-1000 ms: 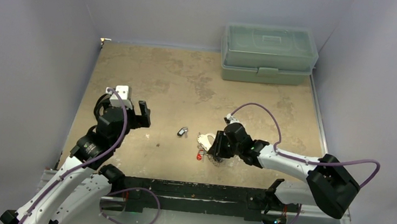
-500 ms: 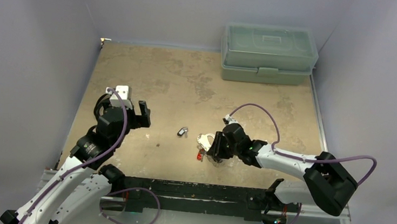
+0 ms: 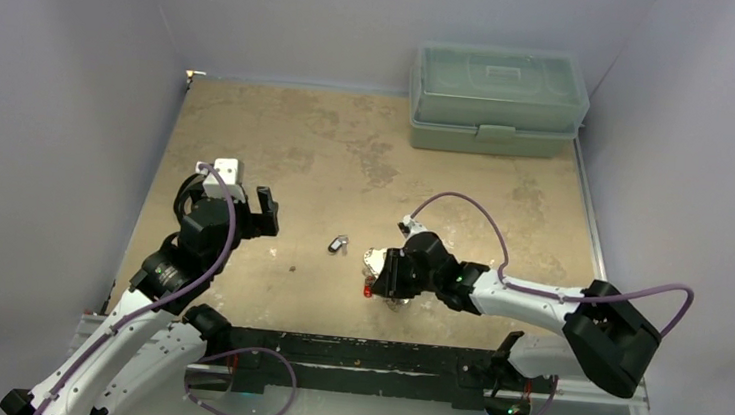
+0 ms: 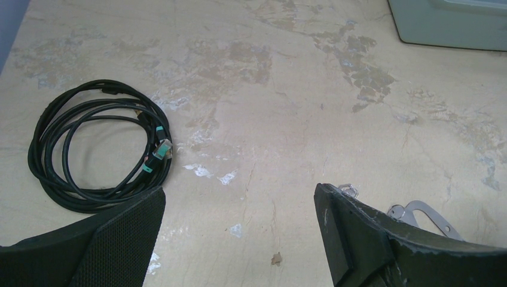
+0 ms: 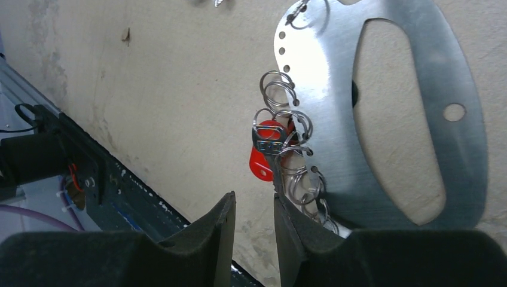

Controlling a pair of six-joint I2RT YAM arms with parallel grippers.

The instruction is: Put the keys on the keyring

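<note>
— As you look down from above, where is the keyring (image 3: 376, 258)?
— Flat on the worktop (image 3: 299, 141), about midway along the near edge and a little in from it. The tip of the right gripper (image 3: 385, 274) sits over it.
— And the keys?
— 1 sits at the plate's looped edge: a silvery key (image 5: 269, 136), overlapping a red tag among the small rings. 1 loose key (image 3: 338, 244) lies on the worktop just left of the keyring, not touching it.
— How does the right gripper stand?
— Narrow. Seen from its wrist, the 2 fingers (image 5: 203, 239) leave a thin gap with bare worktop showing through, just below the red tag. The finger nearer the plate covers some of the rings. I cannot tell whether it presses on them.
— And the left gripper (image 4: 239, 203)?
— Wide apart and holding nothing, over the worktop toward the left edge. A black coiled cable (image 4: 89, 149) lies ahead of it, on its left.
— Anything else?
— A grey-green lidded box (image 3: 498, 99) stands in the far right corner.
</note>
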